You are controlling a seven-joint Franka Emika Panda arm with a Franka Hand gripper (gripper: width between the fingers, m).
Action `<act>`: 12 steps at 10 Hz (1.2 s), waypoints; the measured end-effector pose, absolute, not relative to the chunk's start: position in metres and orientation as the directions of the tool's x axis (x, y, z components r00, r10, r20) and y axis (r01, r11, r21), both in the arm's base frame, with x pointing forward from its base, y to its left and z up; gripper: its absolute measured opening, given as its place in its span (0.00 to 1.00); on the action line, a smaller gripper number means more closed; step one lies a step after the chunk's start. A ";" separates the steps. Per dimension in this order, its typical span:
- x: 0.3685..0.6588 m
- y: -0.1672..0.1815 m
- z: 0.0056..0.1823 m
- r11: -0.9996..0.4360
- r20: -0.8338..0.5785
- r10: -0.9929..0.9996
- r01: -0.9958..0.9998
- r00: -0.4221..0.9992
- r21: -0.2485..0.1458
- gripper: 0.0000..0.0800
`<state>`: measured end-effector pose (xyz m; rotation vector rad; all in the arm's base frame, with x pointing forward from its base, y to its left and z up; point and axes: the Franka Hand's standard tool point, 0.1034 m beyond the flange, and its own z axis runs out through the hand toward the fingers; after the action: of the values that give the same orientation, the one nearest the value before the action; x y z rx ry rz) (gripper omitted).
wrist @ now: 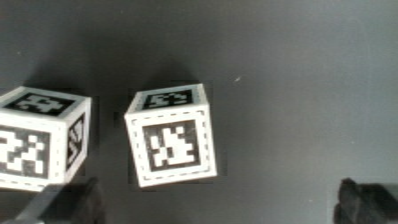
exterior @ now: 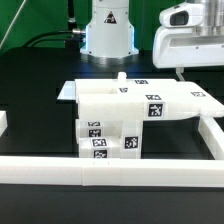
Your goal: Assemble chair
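Observation:
The white chair pieces (exterior: 130, 105) lie grouped in the middle of the black table. A broad flat piece rests on top, with tagged blocks (exterior: 97, 138) under its front. My gripper (exterior: 181, 68) hangs above the group's end on the exterior view's right, touching nothing. The wrist view looks down on two tagged white blocks, one (wrist: 173, 135) near the middle and one (wrist: 39, 135) at the edge. Both dark fingertips (wrist: 370, 200) show at the frame's corners, far apart. My gripper (wrist: 214, 207) is open, with nothing held between the fingers.
Long white border rails run along the front (exterior: 110, 172) and the exterior view's right side (exterior: 211, 135). The robot's white base (exterior: 108, 30) stands at the back. A corner of the marker board (exterior: 68, 92) shows behind the pieces.

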<state>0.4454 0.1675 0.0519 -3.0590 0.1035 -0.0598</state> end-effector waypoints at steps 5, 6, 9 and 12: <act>0.444 0.166 0.028 -0.997 0.046 -0.048 -0.045 0.998 -0.064 0.81; 0.446 0.167 0.027 -0.997 0.047 -0.049 -0.046 0.998 -0.064 0.81; 0.452 0.171 0.027 -0.996 0.052 -0.053 -0.050 0.997 -0.068 0.81; 0.450 0.170 0.021 -0.997 0.052 -0.052 -0.048 0.997 -0.063 0.81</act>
<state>0.4496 0.1701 0.0214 -3.0781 0.0771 -0.0833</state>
